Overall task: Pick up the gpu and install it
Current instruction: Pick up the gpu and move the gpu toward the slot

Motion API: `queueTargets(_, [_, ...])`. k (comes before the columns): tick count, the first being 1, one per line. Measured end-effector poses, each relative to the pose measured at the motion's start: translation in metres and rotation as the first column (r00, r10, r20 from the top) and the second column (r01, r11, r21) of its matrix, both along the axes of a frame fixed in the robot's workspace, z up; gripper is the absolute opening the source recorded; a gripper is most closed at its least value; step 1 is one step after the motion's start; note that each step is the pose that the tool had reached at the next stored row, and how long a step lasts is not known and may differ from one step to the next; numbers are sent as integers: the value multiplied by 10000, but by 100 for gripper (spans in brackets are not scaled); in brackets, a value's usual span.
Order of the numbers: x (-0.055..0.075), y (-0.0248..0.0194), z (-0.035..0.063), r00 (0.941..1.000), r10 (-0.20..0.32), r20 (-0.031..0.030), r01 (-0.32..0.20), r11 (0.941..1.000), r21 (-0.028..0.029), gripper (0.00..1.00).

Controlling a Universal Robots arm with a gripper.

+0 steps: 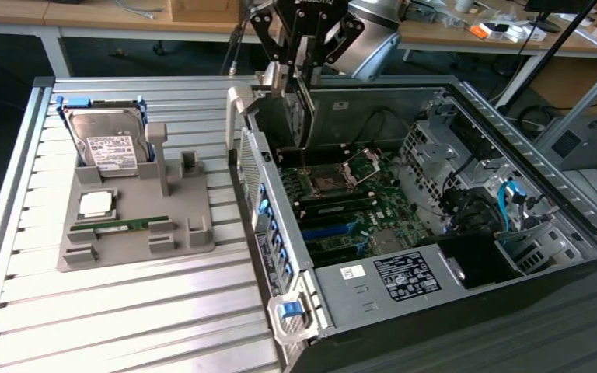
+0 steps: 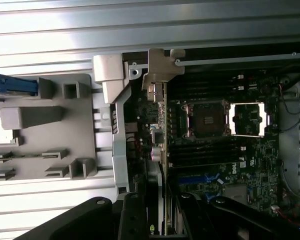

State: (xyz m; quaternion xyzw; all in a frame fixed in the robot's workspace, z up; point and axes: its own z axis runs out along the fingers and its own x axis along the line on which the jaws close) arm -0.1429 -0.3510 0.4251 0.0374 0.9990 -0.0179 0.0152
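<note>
The gpu (image 1: 301, 109) hangs on edge, a thin dark card with its silvery bracket (image 1: 270, 80) toward the exterior view's left. My gripper (image 1: 301, 56) is shut on its upper edge, holding it over the open computer case (image 1: 277, 256) near the case's rear wall. In the wrist view the gpu (image 2: 163, 150) shows edge-on as a narrow strip running from between my black fingers (image 2: 135, 220) to the bracket (image 2: 160, 65). It hovers above the motherboard (image 2: 250, 175), beside the open processor socket (image 2: 207, 120).
A grey holder (image 1: 133, 233) on the slatted table at the exterior view's left carries a hard drive (image 1: 109, 144), a processor chip (image 1: 96, 203) and a green memory stick (image 1: 122, 224). Inside the case are drive cages (image 1: 434, 148), cables and a labelled power supply (image 1: 407, 276).
</note>
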Motion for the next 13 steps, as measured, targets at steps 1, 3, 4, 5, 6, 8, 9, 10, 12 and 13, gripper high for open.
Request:
queueTargets(1, [10, 0, 0, 10000, 1, 0, -1, 10000, 0, 27])
queueTargets(3, [31, 0, 0, 10000, 1, 0, -1, 10000, -1, 27])
queueTargets(4, [42, 0, 0, 10000, 1, 0, -1, 10000, -2, 27])
queueTargets(5, [50, 0, -1, 10000, 1, 0, -1, 10000, -2, 27])
queueTargets(6, [60, 0, -1, 10000, 1, 0, -1, 10000, -2, 27])
queueTargets(8, [82, 0, -1, 10000, 1, 0, -1, 10000, -2, 27])
queueTargets(9, [140, 0, -2, 10000, 0, 0, 0, 10000, -4, 27])
queueTargets(10, [204, 0, -3, 10000, 1, 0, -1, 10000, -7, 27])
queueTargets(12, [347, 0, -7, 10000, 1, 0, -1, 10000, -8, 27])
queueTargets(13, [427, 0, -8, 10000, 0, 0, 0, 10000, -9, 27])
